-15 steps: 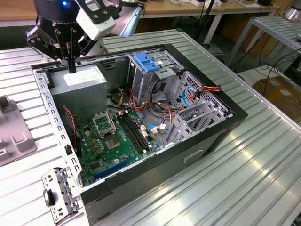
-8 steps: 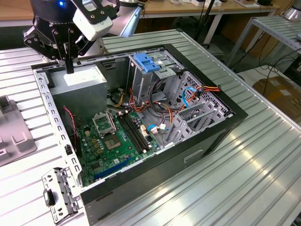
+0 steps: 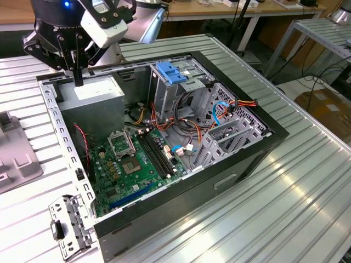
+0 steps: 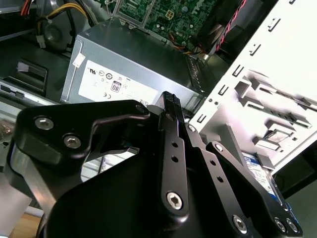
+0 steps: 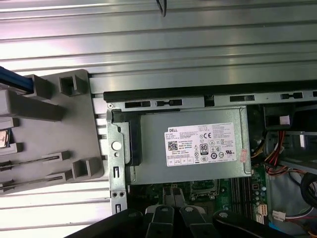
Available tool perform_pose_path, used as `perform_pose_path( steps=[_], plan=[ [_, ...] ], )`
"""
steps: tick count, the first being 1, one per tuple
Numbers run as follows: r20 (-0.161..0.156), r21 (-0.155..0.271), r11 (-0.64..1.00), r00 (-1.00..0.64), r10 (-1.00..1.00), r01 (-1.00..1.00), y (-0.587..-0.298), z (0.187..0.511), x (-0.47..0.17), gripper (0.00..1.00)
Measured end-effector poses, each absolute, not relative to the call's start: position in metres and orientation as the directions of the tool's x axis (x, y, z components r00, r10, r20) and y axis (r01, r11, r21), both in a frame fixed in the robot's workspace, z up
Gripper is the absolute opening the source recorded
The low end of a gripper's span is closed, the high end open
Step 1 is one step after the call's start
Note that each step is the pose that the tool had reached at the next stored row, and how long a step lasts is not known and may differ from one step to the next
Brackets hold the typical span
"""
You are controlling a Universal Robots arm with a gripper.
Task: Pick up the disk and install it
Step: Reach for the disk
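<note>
A corner of the disk [image 4: 261,172], with its white-and-blue label, shows in the second wrist view behind the black finger links, lying by the pale grey holder [image 4: 277,74]. In the first wrist view a blue strip [image 5: 12,79] pokes out at that holder's [image 5: 54,129] edge; I cannot tell whether it is the disk's rail. My gripper [image 3: 78,81] hangs over the grey power-supply box [image 3: 98,90] at the back of the open computer case [image 3: 164,137]. Its fingers [image 5: 168,198] stand together with nothing between them. In the second wrist view the gripper [image 4: 171,101] points at the box's white sticker [image 4: 114,87].
A metal drive cage with a blue plastic latch [image 3: 170,72] stands in the case at the exterior view's right of the power supply. The green motherboard [image 3: 134,164] and loose cables fill the case floor. A small metal bracket [image 3: 68,224] lies on the ribbed table.
</note>
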State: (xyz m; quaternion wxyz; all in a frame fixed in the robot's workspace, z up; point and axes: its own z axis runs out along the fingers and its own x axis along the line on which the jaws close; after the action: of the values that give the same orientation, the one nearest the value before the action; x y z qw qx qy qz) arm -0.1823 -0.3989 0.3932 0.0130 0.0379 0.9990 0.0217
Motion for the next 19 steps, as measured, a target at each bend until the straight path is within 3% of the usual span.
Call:
perform_pose_path(
  steps=[19],
  plan=[
    [-0.024, 0.044, 0.996, -0.997, 0.076, 0.075, -0.399, 0.393, -0.200, 0.11]
  ],
)
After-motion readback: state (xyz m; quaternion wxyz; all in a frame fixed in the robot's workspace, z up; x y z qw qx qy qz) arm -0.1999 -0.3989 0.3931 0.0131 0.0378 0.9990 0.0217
